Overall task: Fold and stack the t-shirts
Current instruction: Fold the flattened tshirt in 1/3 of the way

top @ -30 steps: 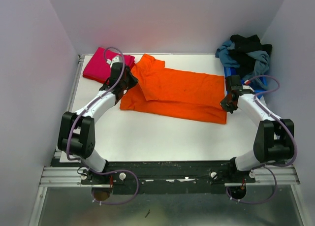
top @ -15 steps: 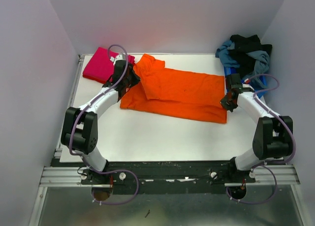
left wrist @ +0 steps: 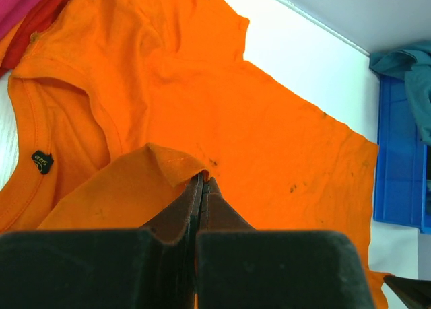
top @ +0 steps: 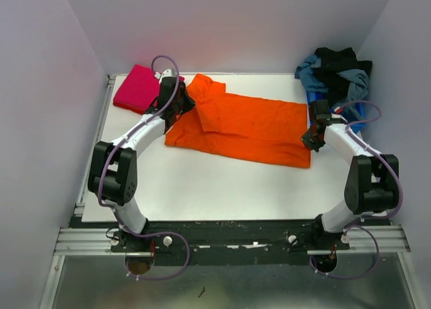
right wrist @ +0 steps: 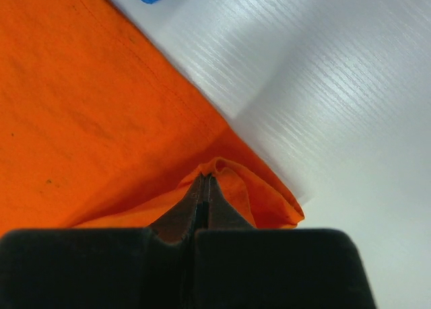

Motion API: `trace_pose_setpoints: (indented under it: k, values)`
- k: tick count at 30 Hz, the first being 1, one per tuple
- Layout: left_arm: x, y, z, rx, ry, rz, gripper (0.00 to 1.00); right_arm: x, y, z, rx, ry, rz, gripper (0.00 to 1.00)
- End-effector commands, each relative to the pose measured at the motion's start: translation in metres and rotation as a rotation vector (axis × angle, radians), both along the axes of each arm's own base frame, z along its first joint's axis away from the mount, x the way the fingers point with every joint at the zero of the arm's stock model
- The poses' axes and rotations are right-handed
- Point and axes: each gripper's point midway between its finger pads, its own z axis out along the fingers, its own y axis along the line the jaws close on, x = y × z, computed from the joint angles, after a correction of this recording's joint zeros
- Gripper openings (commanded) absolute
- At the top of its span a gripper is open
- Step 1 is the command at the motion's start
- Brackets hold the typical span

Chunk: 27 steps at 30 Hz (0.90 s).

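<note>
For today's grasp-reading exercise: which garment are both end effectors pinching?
The orange t-shirt, partly folded: the left end effector and the right end effector each pinch its fabric. The pink t-shirt lies folded, ungripped.

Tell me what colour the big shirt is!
The t-shirt is orange with dark specks; clearest in left wrist view.

A white worktop [top: 202, 181] stands between pale walls [top: 229, 26]. At its far right corner a blue bin [left wrist: 399, 154] holds a heap of clothes [top: 333, 66], teal, grey-blue and black, which spills over the bin's rim. A metal rail [top: 81, 242] runs along the near edge.
</note>
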Motion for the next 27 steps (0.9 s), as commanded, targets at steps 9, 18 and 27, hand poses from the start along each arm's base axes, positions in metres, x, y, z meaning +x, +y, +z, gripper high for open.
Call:
trace_pose_setpoints:
  k: [9, 18, 27]
  values:
    - [0.012, 0.0, -0.007, 0.063, 0.031, 0.008, 0.0, 0.015, -0.009, 0.007, -0.031, -0.024, -0.013, 0.01]
    - [0.014, 0.008, -0.013, 0.097, 0.06, 0.045, 0.0, 0.017, -0.011, 0.007, -0.029, -0.025, -0.028, 0.01]
    - [0.025, 0.002, -0.016, 0.074, 0.058, 0.042, 0.41, 0.02, -0.013, 0.009, -0.036, -0.013, -0.036, 0.19]
